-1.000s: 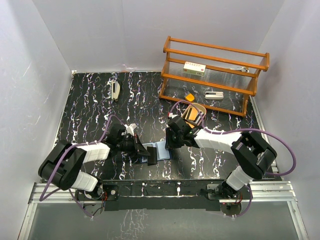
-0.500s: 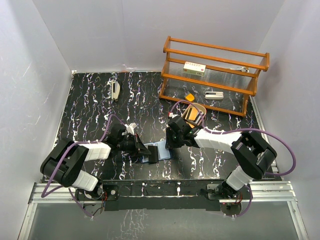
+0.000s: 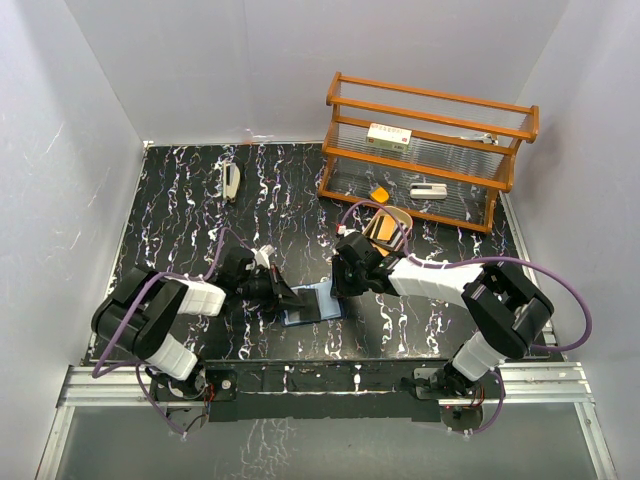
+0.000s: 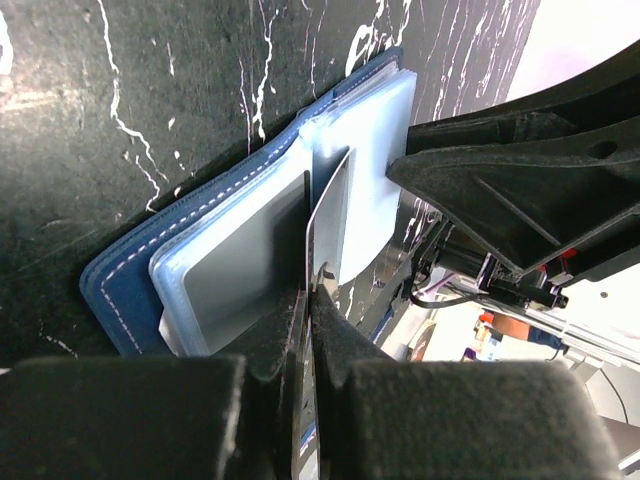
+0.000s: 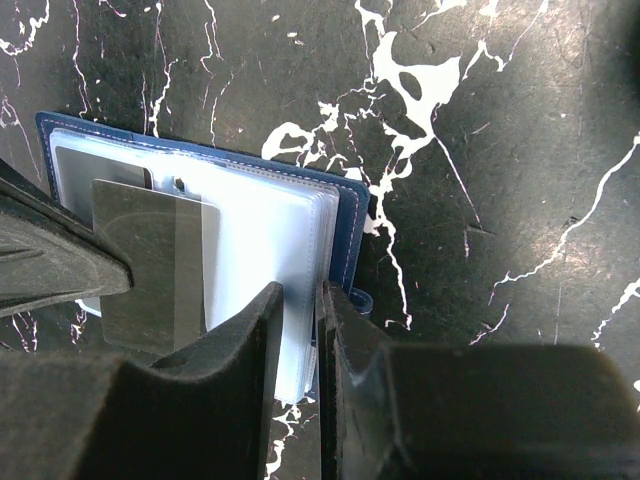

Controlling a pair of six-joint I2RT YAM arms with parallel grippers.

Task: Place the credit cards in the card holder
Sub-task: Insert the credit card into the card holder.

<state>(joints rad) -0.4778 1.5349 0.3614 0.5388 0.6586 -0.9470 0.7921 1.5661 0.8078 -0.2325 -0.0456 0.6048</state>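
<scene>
The navy card holder [image 3: 318,300] lies open on the table between my grippers, its pale blue-grey sleeves up. My left gripper [image 3: 288,297] is shut on a credit card [image 4: 326,215], held on edge with its far end between the sleeves at the holder's fold [image 4: 200,250]. In the right wrist view the same card [image 5: 150,260] lies over the holder's left half [image 5: 270,230]. My right gripper [image 3: 341,287] is shut on the sleeves at the holder's right edge; its jaws [image 5: 300,300] pinch the sleeve stack beside the blue cover.
A wooden rack [image 3: 430,150] with a box and small items stands at the back right. A gold oval tray [image 3: 404,220] holding more cards sits just behind my right gripper. A small white stapler-like object [image 3: 231,181] lies at the back left.
My left gripper has moved only slightly with the card, keeping it over the holder. The right arm has stayed in place on the holder.
</scene>
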